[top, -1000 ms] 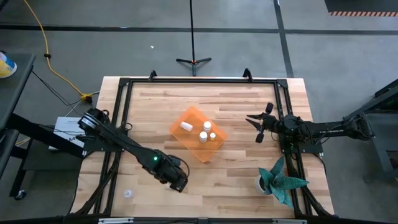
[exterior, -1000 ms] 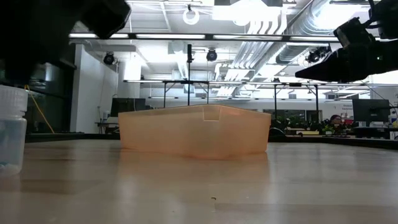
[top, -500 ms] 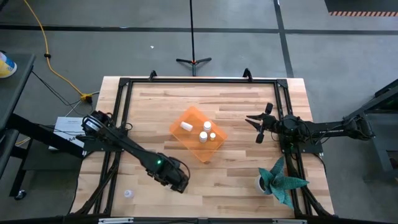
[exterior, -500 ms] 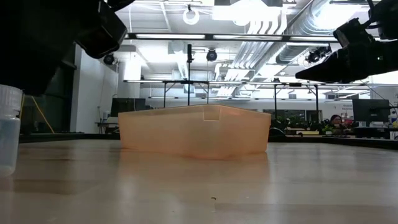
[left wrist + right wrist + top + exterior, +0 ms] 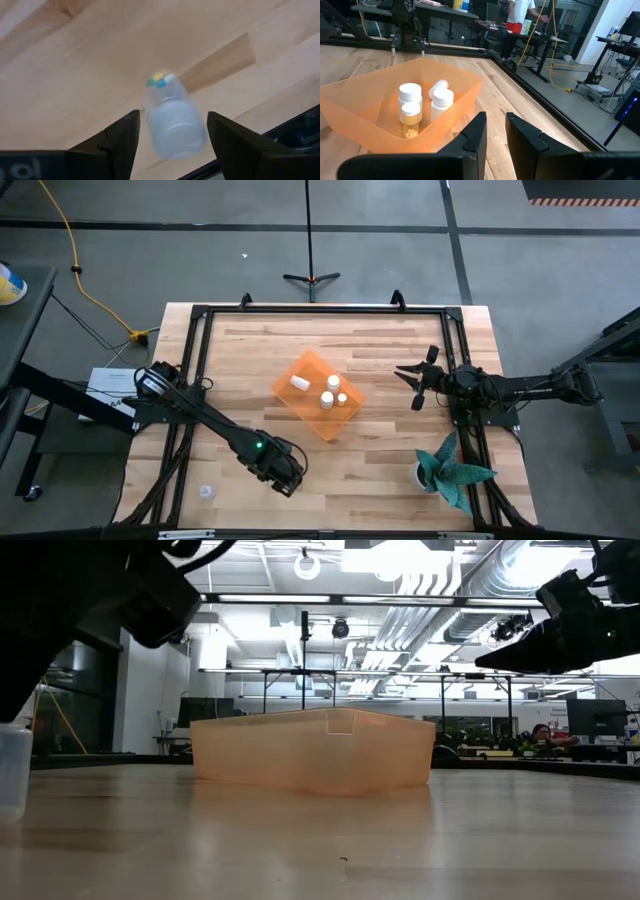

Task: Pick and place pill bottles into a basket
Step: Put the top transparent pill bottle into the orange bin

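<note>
Reaching for a loose pill bottle

Left tool, fingers wide, frames the bottle near the surface's front edge, just left of centre; next: descend, close.

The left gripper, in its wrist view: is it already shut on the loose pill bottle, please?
No: the left gripper is open, its fingers standing apart on either side of the pill bottle on the table.

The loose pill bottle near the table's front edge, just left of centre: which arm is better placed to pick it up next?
The left. Its end effector is open, with the loose pill bottle ahead of its fingers. The right end effector waits beyond the basket, on the table's right side.
</note>
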`<act>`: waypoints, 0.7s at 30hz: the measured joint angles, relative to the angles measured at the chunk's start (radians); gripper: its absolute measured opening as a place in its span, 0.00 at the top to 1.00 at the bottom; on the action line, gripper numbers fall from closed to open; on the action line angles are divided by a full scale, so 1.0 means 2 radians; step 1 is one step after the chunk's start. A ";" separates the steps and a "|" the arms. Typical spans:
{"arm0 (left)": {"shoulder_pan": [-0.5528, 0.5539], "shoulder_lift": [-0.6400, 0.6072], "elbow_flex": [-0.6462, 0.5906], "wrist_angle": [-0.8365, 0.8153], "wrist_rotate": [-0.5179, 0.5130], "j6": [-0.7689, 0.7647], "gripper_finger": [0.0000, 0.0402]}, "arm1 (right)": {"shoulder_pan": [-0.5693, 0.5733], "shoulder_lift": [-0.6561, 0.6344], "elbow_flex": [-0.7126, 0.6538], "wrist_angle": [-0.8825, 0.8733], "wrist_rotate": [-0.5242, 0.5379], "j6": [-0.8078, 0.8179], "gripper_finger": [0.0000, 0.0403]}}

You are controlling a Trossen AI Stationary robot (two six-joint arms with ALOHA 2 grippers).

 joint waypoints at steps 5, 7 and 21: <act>0.000 0.011 0.000 0.003 0.008 0.001 0.34 | 0.000 0.000 0.000 0.000 0.000 0.000 0.85; 0.000 0.011 0.000 -0.002 0.008 0.014 0.34 | 0.000 0.000 0.000 0.000 0.000 -0.001 0.85; 0.000 0.011 0.000 -0.003 -0.002 0.092 0.53 | 0.000 0.000 0.000 -0.002 0.000 0.000 0.85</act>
